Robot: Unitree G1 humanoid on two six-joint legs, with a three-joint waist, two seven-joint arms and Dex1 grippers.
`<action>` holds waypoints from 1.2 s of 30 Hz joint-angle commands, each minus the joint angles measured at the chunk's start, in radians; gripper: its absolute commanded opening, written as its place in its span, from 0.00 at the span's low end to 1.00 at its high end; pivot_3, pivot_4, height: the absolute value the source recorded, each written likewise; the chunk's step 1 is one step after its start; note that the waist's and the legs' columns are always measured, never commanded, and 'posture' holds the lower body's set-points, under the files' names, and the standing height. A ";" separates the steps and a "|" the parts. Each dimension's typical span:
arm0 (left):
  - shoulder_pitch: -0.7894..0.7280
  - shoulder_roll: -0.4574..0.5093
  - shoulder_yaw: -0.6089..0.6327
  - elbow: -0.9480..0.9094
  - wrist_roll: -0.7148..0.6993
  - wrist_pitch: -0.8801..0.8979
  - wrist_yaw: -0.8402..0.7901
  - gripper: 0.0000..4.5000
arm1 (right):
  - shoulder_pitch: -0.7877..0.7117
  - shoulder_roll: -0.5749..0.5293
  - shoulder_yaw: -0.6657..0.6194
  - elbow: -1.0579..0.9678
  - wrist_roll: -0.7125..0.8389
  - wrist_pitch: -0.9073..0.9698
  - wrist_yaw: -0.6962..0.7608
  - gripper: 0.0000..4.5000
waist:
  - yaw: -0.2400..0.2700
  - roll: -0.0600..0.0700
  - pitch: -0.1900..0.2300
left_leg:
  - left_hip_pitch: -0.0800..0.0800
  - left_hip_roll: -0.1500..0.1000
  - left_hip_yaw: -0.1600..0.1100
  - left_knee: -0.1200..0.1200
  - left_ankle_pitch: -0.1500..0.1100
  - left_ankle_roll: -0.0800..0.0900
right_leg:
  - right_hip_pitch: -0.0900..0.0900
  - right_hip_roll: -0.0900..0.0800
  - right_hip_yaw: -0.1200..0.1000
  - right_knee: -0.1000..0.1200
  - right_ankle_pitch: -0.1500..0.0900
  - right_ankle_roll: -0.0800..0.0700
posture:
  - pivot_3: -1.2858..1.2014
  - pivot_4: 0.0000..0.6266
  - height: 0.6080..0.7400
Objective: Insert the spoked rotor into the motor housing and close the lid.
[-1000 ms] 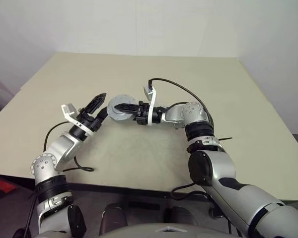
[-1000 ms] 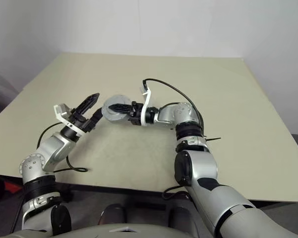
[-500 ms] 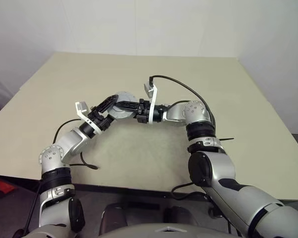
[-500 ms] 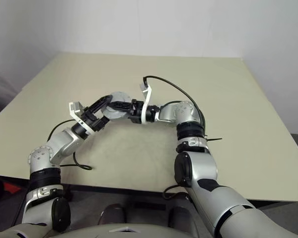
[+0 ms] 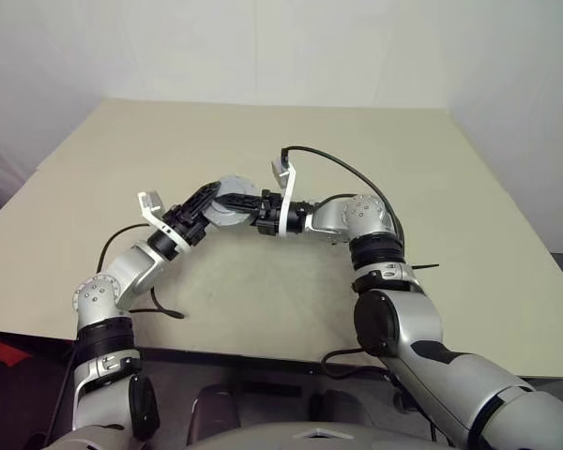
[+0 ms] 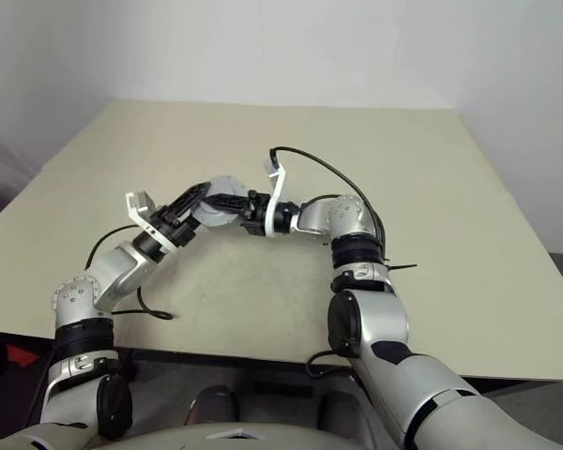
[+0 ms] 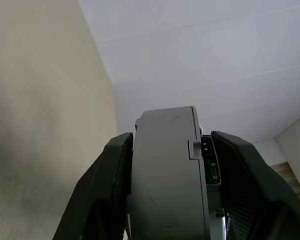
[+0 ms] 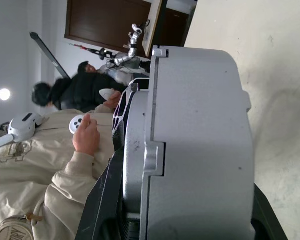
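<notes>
Motor housing [image 5: 233,201] held in the air above the beige surface [image 5: 291,131], between the two tools near the middle of the head views. Right tool [image 5: 233,202] reaches in level from the right, one dark finger across the upper grey face of the housing and the other hidden beneath it, so it is clenched on the housing. Left tool [image 5: 209,198] comes up from the left and grasps the same housing at its left edge; in the left wrist view its two black fingers [image 7: 102,185] press against both flat sides of the grey body [image 7: 167,175], seen edge-on. Right wrist view presents the housing [image 8: 200,145] edge-on as well, as two stacked grey sections with a seam, the lid [image 8: 137,145] appearing to be the thinner section, closed on the body. Coils are concealed and the spoked rotor cannot be made out. Black cable [image 5: 342,169] arcs over the right wrist. People in pale and dark jackets [image 8: 50,145] appear in the background of the right wrist view.
</notes>
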 commanded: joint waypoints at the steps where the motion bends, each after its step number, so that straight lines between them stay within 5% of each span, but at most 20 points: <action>1: 0.002 0.004 0.001 -0.030 -0.007 -0.005 0.003 0.48 | -0.021 0.005 0.018 -0.077 0.013 -0.068 0.030 0.46 | 0.000 0.000 0.000 | 0.000 0.000 0.000 0.000 0.000 0.000 | 0.000 0.000 0.000 0.000 0.000 0.000 | 0.52 0.00 1.00; 6: 0.010 0.003 0.005 -0.041 -0.010 -0.019 0.004 0.48 | -0.024 -0.002 0.023 -0.054 0.019 -0.079 0.039 0.46 | 0.000 0.000 0.000 | 0.000 0.000 0.000 0.000 0.000 0.000 | 0.000 0.000 0.000 0.000 0.000 0.000 | 0.52 0.00 1.00; 14: 0.020 0.004 0.009 -0.048 -0.001 -0.035 0.015 0.48 | -0.010 -0.006 0.080 -0.079 -0.012 -0.133 0.056 0.99 | 0.000 -0.001 0.000 | 0.000 0.000 0.000 0.001 0.000 0.000 | 0.000 0.000 0.000 0.001 0.000 0.000 | 0.52 0.00 1.00; 28: 0.058 0.003 0.051 -0.086 -0.005 -0.110 0.020 0.48 | 0.003 -0.004 0.129 -0.052 -0.088 -0.241 0.014 0.99 | -0.002 -0.001 0.000 | 0.000 0.000 0.000 0.002 0.000 0.000 | 0.000 0.000 0.000 0.002 0.000 0.000 | 0.52 0.00 1.00; 36: 0.118 -0.003 0.131 -0.169 0.098 -0.323 -0.001 0.48 | 0.004 -0.022 0.130 -0.023 -0.129 -0.288 0.007 0.99 | -0.007 -0.002 0.000 | 0.000 0.000 -0.001 0.002 0.000 0.000 | 0.000 0.000 0.000 0.002 0.000 0.000 | 0.52 0.00 1.00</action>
